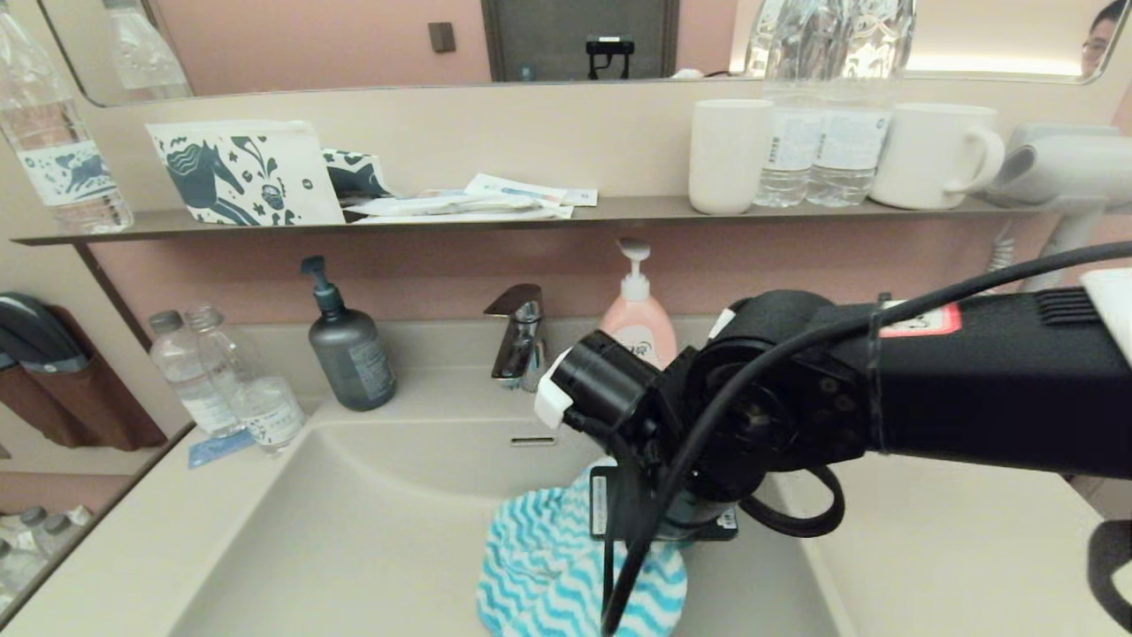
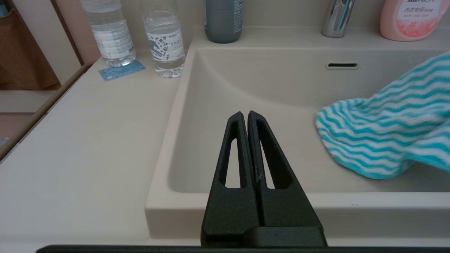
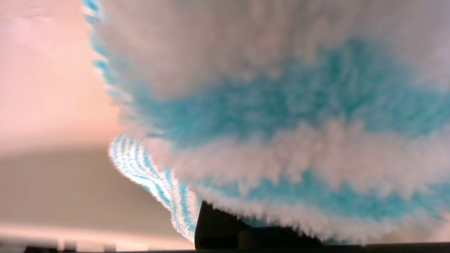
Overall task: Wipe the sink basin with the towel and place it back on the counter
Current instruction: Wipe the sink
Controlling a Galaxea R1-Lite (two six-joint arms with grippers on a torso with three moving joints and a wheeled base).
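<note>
The right gripper (image 1: 650, 531) is holding the soft, fluffy towel (image 1: 548, 575) in the sink basin (image 1: 371, 522). Being light and limp, the towel is best pinched at a bunched fold. The left gripper (image 2: 248, 117), clenched and empty, is hovering at the bench's front edge (image 2: 81, 147).

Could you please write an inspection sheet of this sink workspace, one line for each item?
Surface: beige counter, bare on the robot's right.
Job's things: towel down inside the sink basin, under the right arm.
Clutter: two water bottles, grey pump bottle, pink pump bottle around the faucet.
Grippers: right gripper buried in the towel and shut on it; left gripper shut, empty, over the basin's front rim.
Cables: black cable runs along the right arm.
Surroundings: wall shelf with horse-print pouch, two white cups, bottles; hair dryer at the right; mirror above.
</note>
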